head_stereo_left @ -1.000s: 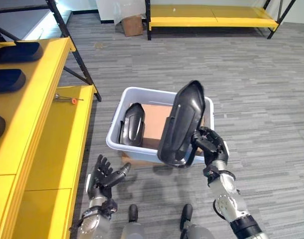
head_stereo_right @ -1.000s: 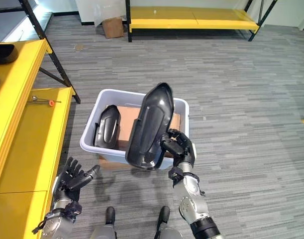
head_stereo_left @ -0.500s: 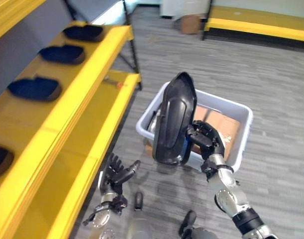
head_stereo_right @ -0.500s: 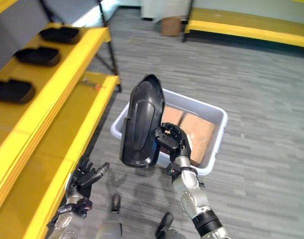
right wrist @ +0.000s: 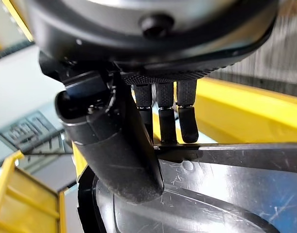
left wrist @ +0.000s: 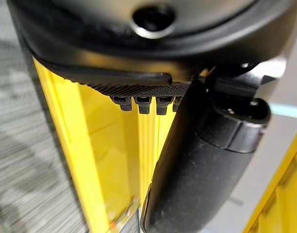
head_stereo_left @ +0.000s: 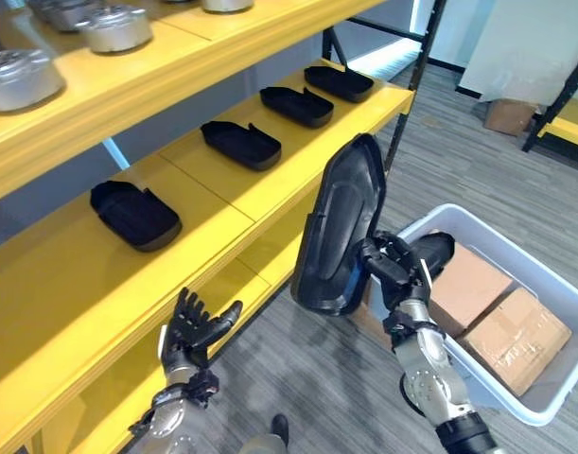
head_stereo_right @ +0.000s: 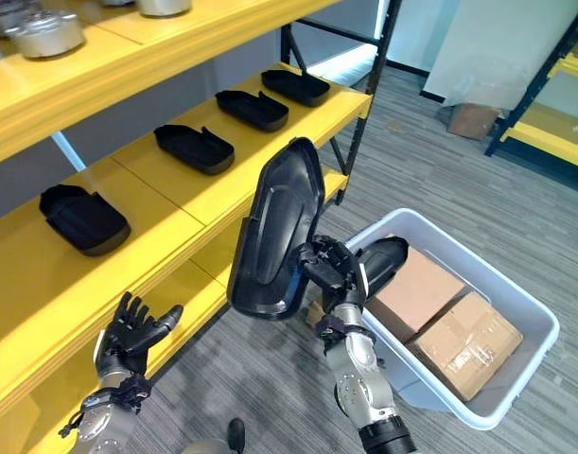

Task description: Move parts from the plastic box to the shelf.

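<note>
Parts status, near to far: my left hand (head_stereo_left: 189,331) hangs low by the shelf (head_stereo_left: 99,274) edge, fingers spread, empty. My right hand (head_stereo_left: 394,270) is curled round one long black part (head_stereo_left: 338,227), upright in mid-air between shelf and plastic box (head_stereo_left: 516,402). One dark part (head_stereo_right: 381,260) left in the box beside cardboard boxes (head_stereo_right: 440,317). Four shelved parts (head_stereo_right: 192,148) in a row. Held one not yet placed.
</note>
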Tool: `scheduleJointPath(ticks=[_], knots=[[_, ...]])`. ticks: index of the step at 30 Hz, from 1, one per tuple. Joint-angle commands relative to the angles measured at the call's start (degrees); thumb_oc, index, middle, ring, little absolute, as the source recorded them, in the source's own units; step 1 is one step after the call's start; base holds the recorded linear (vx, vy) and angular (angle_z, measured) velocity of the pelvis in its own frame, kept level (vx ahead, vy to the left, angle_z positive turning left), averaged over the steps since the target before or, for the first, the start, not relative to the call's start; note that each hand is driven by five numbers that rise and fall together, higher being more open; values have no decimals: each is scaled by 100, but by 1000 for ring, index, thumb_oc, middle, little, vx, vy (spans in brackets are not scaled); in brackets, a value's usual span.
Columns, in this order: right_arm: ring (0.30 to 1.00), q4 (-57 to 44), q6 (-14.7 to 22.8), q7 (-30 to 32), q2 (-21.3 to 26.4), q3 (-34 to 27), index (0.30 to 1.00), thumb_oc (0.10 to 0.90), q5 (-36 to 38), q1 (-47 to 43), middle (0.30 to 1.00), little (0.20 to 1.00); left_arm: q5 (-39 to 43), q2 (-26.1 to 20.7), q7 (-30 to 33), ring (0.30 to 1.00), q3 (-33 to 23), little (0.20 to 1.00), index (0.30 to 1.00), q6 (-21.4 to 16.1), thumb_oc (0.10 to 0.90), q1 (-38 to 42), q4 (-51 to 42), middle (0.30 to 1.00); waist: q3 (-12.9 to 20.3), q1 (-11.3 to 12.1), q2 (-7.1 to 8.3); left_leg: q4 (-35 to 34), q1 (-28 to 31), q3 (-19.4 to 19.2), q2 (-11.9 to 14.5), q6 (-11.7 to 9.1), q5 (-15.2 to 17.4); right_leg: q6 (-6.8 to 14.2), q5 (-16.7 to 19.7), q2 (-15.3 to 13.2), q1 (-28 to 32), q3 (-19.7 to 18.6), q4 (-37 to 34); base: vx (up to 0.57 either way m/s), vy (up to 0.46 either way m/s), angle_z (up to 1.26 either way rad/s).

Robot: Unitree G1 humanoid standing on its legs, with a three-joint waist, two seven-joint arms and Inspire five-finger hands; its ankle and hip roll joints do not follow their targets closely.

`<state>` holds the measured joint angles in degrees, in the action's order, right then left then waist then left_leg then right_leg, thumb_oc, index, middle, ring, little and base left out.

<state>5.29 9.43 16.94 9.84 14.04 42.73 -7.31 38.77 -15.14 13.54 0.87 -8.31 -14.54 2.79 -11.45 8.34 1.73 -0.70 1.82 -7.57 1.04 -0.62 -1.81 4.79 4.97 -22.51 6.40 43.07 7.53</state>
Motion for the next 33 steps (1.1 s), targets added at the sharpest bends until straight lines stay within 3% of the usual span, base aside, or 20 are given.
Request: scheduleJointPath(ticks=[1, 5, 7, 8, 9, 10, 11, 12, 13, 14, 18, 25, 33], knots=[[300, -505, 496, -282, 54, -133, 300, 400, -227, -518, 300, 300, -420, -250, -104, 1000, 28, 1000, 1000, -403, 900, 139, -683, 1000, 522, -34, -7, -430, 121, 297, 81, 74, 303, 668, 184, -145, -289, -160, 76, 23, 130, 17], [300, -421, 429, -318, -73, -67, 300, 400, -256, -532, 300, 300, -489, -213, -125, 1000, -98, 1000, 1000, -406, 900, -28, -709, 1000, 566, 104, 34, -430, 234, 385, -266, 293, 433, 823, 461, -373, -357, -489, 100, 28, 191, -4], [300, -423, 418, -319, -103, -80, 300, 400, -269, -518, 300, 300, -496, -212, -123, 1000, -126, 1000, 1000, -405, 900, -39, -701, 1000, 564, 132, 38, -430, 246, 395, -317, 333, 450, 841, 473, -442, -386, -551, 202, 24, 148, -17], [300, -488, 441, -312, -128, -89, 300, 400, -278, -445, 300, 300, -546, -261, -94, 1000, -95, 1000, 1000, -405, 900, -1, -649, 1000, 538, 81, 51, -430, 258, 492, -380, 398, 454, 841, 517, -453, -469, -866, 515, -47, 169, -14], [300, -532, 446, -327, -124, -91, 300, 400, -286, -400, 300, 300, -564, -306, -96, 1000, -67, 1000, 1000, -424, 900, 41, -606, 1000, 500, -11, 71, -430, 191, 505, -427, 452, 328, 695, 596, -370, -624, -1200, 572, -57, 119, 7], [300, -533, 446, -327, -125, -91, 300, 400, -286, -399, 300, 300, -564, -306, -96, 1000, -67, 1000, 1000, -426, 900, 43, -602, 1000, 510, 3, 75, -430, 179, 491, -428, 453, 327, 693, 595, -372, -651, -1220, 581, -94, 46, 33], [300, -572, 457, -348, -111, -71, 300, 400, -263, -346, 300, 300, -600, -363, -103, 1000, -24, 1000, 1000, -439, 900, 84, -536, 1000, 486, -109, 52, -430, 164, 578, -407, 445, 296, 586, 480, -54, -853, -1905, 618, -32, 30, 54], [300, -717, 457, -438, -14, -46, 300, 400, -162, -224, 300, 300, -642, -438, -169, 1000, 28, 1000, 1000, -442, 900, 109, -464, 1000, 455, -309, -4, -430, 119, 739, -341, 434, 199, 328, -116, 879, -1157, -3000, 594, -16, 19, 68], [300, -773, 461, -519, 56, -18, 300, 400, -43, -132, 300, 300, -679, -455, -250, 1000, 77, 1000, 1000, -417, 900, 87, -510, 1000, 464, -438, 3, -430, 59, 931, -362, 443, 115, 147, -499, 1566, -1235, -3454, 474, -2, -15, 67], [300, -796, 476, -535, 80, -9, 300, 400, 35, -114, 300, 300, -660, -450, -275, 1000, 84, 1000, 1000, -405, 900, 83, -551, 1000, 463, -470, 36, -430, 10, 987, -406, 439, 81, 77, -503, 1745, -1260, -3532, 317, 2, -57, 64], [300, -843, 494, -554, 137, 3, 300, 400, 64, 20, 300, 300, -615, -332, -258, 1000, 115, 1000, 1000, -418, 900, 125, -460, 1000, 473, -580, 120, -430, -89, 1176, -414, 328, -5, 17, -440, 1942, -1027, -3755, -305, -1, -113, 68], [300, -957, 448, -618, 298, -123, 300, 400, 63, 275, 300, 300, -472, -215, -379, 1000, 97, 1000, 1000, -370, 900, -127, -567, 1000, 614, -582, 177, -430, -76, 1129, -295, 197, 2, 11, -230, 1959, -642, -3506, -1002, 37, -93, 3], [300, -1114, 436, -725, 466, -184, 300, 400, 47, 455, 300, 300, -343, -182, -420, 1000, 95, 1000, 1000, -344, 900, -347, -662, 1000, 492, -582, 187, -324, -94, 1279, -196, 118, 16, -87, -326, 1971, -572, -3310, -965, 26, -76, 12]])
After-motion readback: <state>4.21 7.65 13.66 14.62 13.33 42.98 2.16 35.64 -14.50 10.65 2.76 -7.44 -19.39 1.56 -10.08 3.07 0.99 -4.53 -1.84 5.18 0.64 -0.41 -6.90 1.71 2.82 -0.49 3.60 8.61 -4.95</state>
